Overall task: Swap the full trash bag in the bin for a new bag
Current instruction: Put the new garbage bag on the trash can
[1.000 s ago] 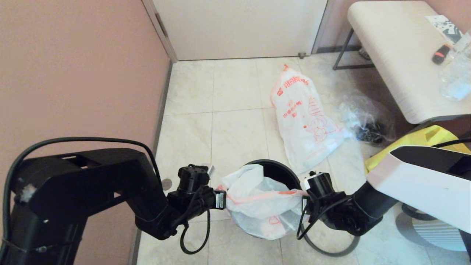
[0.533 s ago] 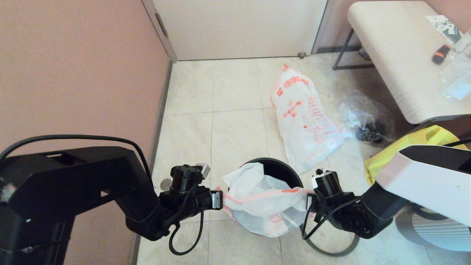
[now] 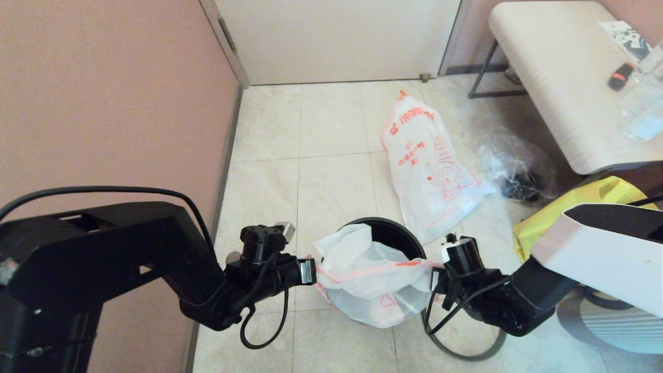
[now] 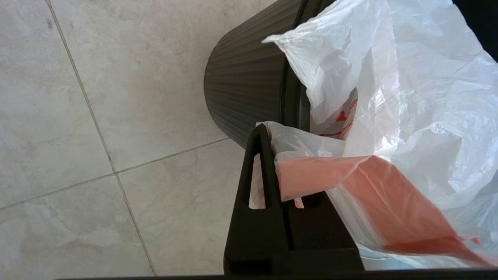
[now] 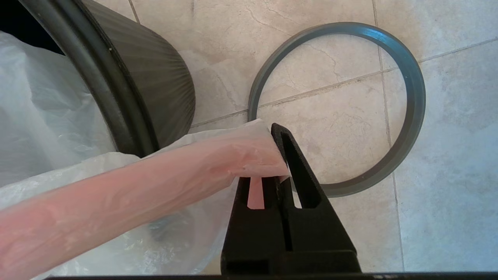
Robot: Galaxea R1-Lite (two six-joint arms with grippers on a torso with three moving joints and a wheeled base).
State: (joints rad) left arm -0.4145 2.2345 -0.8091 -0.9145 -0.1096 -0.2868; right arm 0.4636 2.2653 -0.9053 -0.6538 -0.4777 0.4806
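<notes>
While both grippers, L (image 3: 309,271) at 9 o'clock & R (image 3: 434,282) at 3 of the bin (image 3: 386,231), clamped the bag (image 3: 370,282) handles, thin plastic risked tearing w/ uneven pull.

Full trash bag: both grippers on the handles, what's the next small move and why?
Probably lift both arms straight up together. The left gripper and right gripper are each shut on an orange handle of the full trash bag, which sits in the bin; the grey hoop rim is already off.

The full trash bag (image 3: 370,282) is seen as thin, crinkled, glossy plastic. The bin (image 4: 245,89) is shown in matt, ribbed black plastic. Beside the bin, the floor (image 3: 331,191) is laid with smooth, faintly glossy stone tile.
</notes>
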